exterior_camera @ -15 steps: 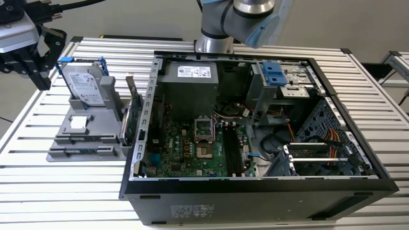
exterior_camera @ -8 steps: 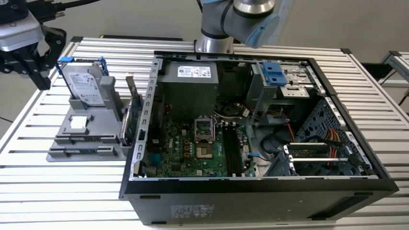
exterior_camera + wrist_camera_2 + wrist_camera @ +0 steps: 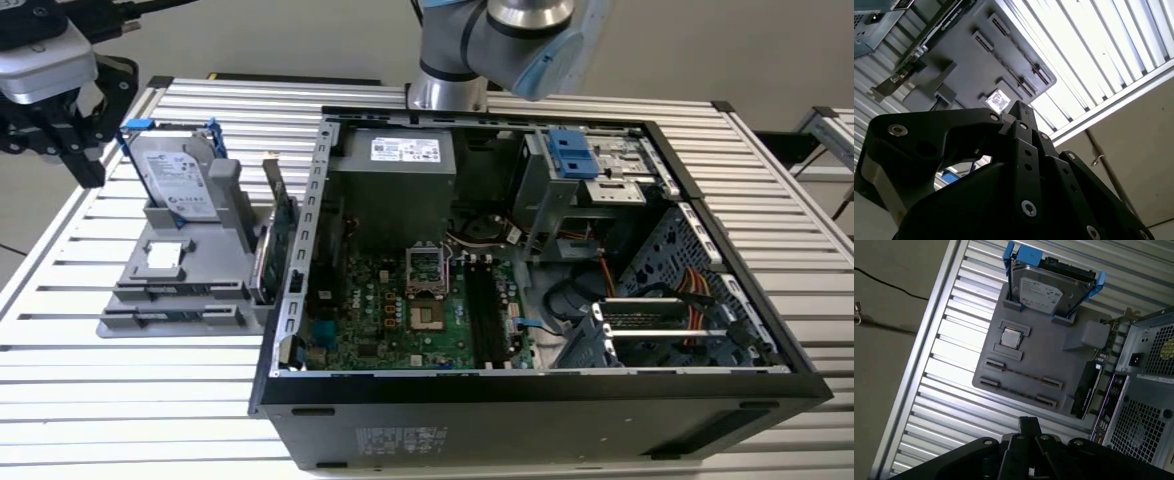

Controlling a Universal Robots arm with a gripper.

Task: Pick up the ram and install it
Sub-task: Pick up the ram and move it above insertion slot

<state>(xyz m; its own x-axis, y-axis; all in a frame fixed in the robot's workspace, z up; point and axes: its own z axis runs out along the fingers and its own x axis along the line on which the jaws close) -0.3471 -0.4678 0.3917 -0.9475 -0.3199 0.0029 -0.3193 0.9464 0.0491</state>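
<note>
The ram (image 3: 1021, 374) appears as a thin dark strip standing on edge between two clips of the grey holder (image 3: 1054, 352) in the first wrist view. My gripper (image 3: 88, 178) hangs high above the holder's left part at the exterior view's left, apart from it. Its black fingertips (image 3: 1019, 111) meet with nothing seen between them, so the gripper (image 3: 1029, 425) is shut and empty. The open computer case (image 3: 534, 395) lies in the middle, with long dark memory slots (image 3: 483, 315) on its green motherboard.
A silver hard drive (image 3: 180, 175) in blue clips stands upright at the holder's far end. A green expansion card (image 3: 274, 235) stands on edge between the holder and the case wall. The arm's base (image 3: 447, 60) rises behind the case. The slatted metal table (image 3: 134, 400) ends close to the gripper.
</note>
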